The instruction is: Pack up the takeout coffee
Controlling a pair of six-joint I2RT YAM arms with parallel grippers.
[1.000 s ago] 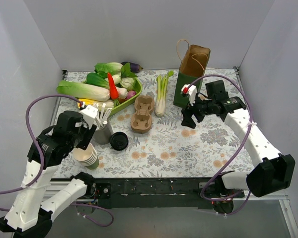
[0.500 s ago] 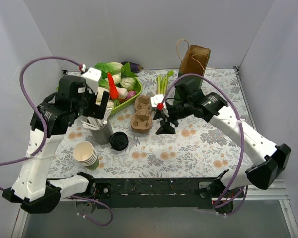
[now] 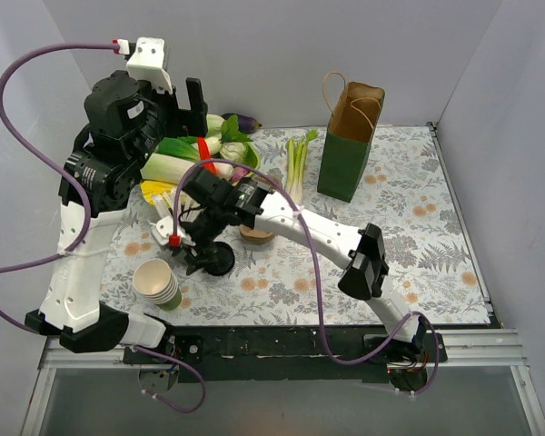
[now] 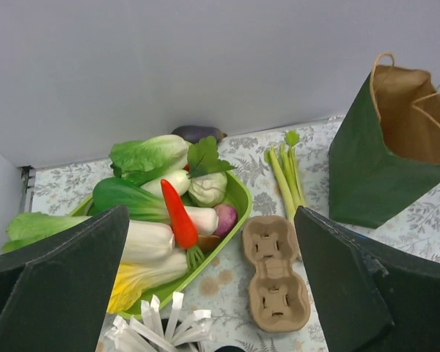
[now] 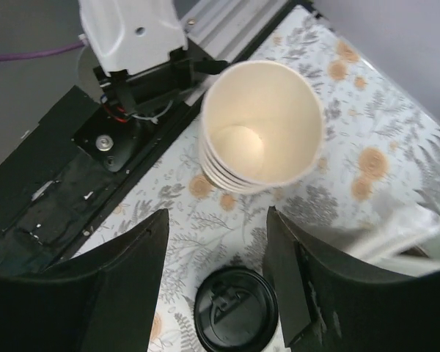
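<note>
1. Takeout coffee (image 5: 235, 308) shows only as a round black lid seen from straight above, at 6 o'clock in the right wrist view. No cup stands under it. On the tabletop (image 3: 436, 254) it sits toward 8 o'clock from the middle.
2. The right claw (image 5: 218, 220) hangs over it with its jaws apart and nothing between them. The lid lies on the line of the gap, a little back toward the wrist from the fingertips.
3. The left claw (image 4: 211, 213) is spread wide and empty, raised high at about 11 o'clock and well apart from the lid. The right arm is plainly the nearer, so the pick looks like its job.
4. The lid is round and its axis is upright, so no wrist turn seems needed. A small pull-back and a straight descent should do.
5. The surface is a flat flowered covering.
6. Room is tight on two sides:
   - A stack of nested cups (image 5: 260, 128) stands near the lid at 12 o'clock in the wrist view, not touching it.
   - White sticks (image 3: 166, 221) stand near at 10 o'clock in the top view.
   - The paper bag (image 3: 350, 136) stands well apart, between 1 and 2 o'clock, with its mouth open upward.
</note>
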